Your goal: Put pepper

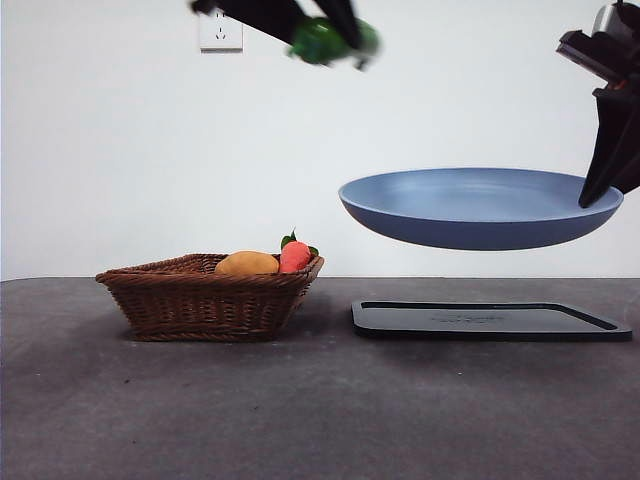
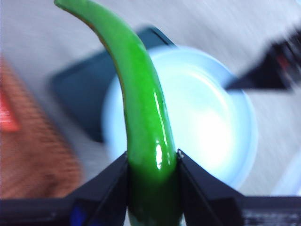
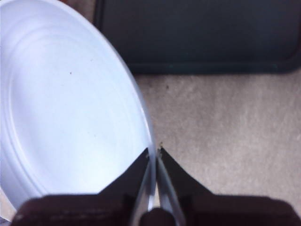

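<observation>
Dark grey tabletop (image 1: 300, 420) up front, nothing on the near part. Further back there's a brown wicker basket (image 1: 205, 300) on the left with a yellow-orange fruit (image 1: 247, 264) and a red fruit with green leaves (image 1: 294, 256) sitting in it, and to its right a flat black tray (image 1: 490, 320) lying on the table.

Above the tray a blue plate (image 1: 480, 207) hangs in the air, roughly level. The right gripper (image 3: 154, 155) has its jaws pinched on the plate's rim at the far right edge.

Higher up, near the top of the front view, the left gripper (image 2: 153, 162) is clamped around the green pepper (image 2: 141, 103), which is off the table completely, up above the gap between basket and plate. Its wrist view is blurry but shows the plate below the pepper.

Back wall is white with a socket (image 1: 221, 32).
</observation>
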